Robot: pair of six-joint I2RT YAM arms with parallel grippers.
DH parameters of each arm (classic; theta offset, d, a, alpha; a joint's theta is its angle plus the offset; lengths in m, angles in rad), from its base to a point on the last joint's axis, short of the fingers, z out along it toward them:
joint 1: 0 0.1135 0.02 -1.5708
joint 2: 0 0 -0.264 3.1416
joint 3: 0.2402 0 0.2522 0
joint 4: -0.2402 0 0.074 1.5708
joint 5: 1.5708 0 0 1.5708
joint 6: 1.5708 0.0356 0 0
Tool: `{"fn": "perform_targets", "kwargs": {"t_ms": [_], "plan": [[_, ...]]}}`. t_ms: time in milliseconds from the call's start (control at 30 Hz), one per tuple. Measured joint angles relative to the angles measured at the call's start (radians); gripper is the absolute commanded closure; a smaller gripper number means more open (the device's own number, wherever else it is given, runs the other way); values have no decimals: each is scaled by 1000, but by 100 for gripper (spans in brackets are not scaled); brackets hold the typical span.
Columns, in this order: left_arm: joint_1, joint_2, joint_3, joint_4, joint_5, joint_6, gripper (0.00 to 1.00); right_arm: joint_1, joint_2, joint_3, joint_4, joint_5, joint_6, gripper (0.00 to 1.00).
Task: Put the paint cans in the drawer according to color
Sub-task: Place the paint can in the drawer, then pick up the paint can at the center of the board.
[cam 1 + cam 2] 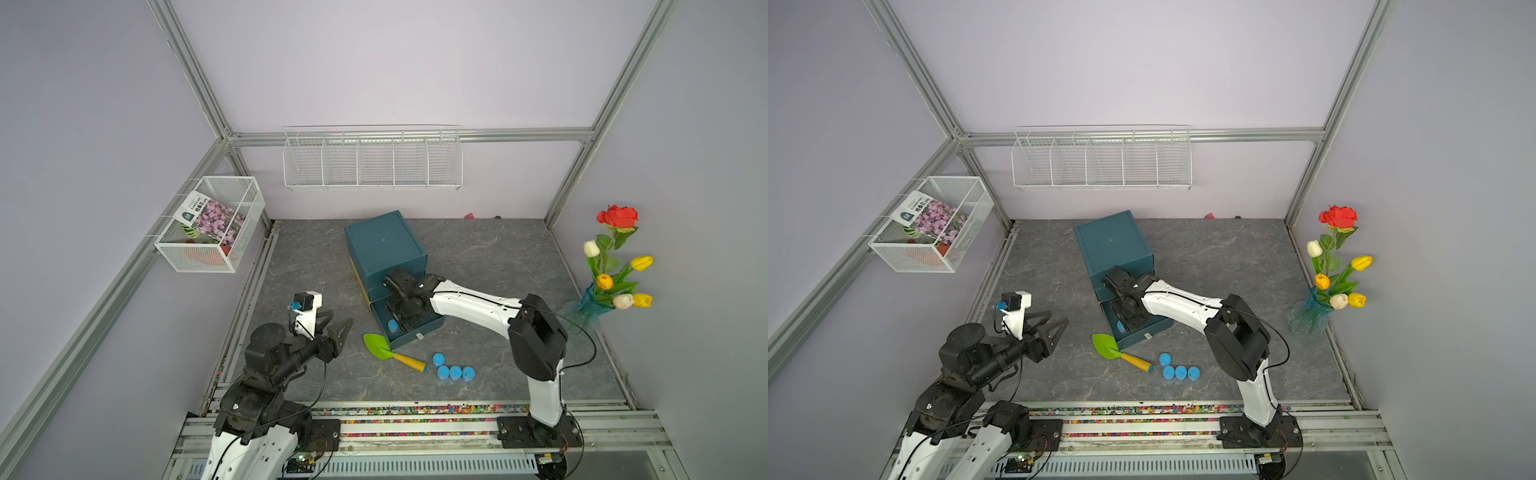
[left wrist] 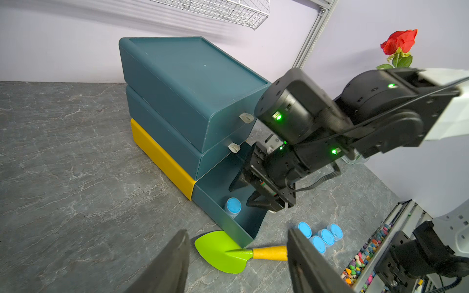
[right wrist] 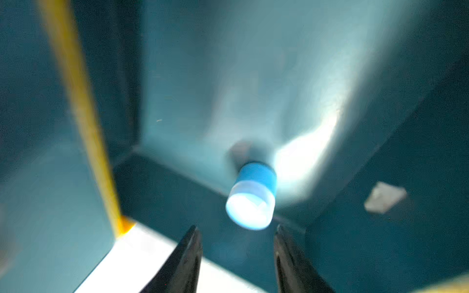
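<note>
The right wrist view was smeared, so the light blue paint can (image 3: 250, 197), clear-bodied and round, showed only as a blur just beyond the right end effector (image 3: 237, 241); its tapered black fingers stood apart with nothing between them, and whether the can stood or lay could not be told. The arm hid most of the open bottom drawer (image 2: 229, 229) of the smooth teal cabinet (image 1: 382, 245), leaving one lid-up can (image 2: 233, 206) visible in its front corner. Four blue cans (image 1: 453, 370) clustered on the marbled grey counter (image 1: 498, 257) near the trowel (image 1: 390, 353), with bare room around, while the left end effector (image 1: 343, 316) hung spread and empty, well apart.
</note>
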Motion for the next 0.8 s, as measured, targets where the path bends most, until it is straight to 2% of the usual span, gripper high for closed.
{"fn": "perform_targets", "kwargs": {"t_ms": [133, 300, 467, 533, 600, 667, 800], "plan": [[0, 0, 0, 0, 0, 0, 36, -5, -130, -60, -11, 28, -12, 54], [0, 0, 0, 0, 0, 0, 36, -53, -375, -249, -64, 56, -29, 51], [0, 0, 0, 0, 0, 0, 36, -145, -664, -545, -152, 73, -40, 41], [0, 0, 0, 0, 0, 0, 36, -161, -772, -660, -175, 73, -31, 32], [0, 0, 0, 0, 1, 0, 36, -164, -862, -766, -187, 61, -21, 29], [0, 0, 0, 0, 3, 0, 36, -164, -896, -833, -187, 40, -8, 29], [0, 2, 0, 0, 6, 0, 36, -163, -871, -898, -153, -8, 3, 28]]}}
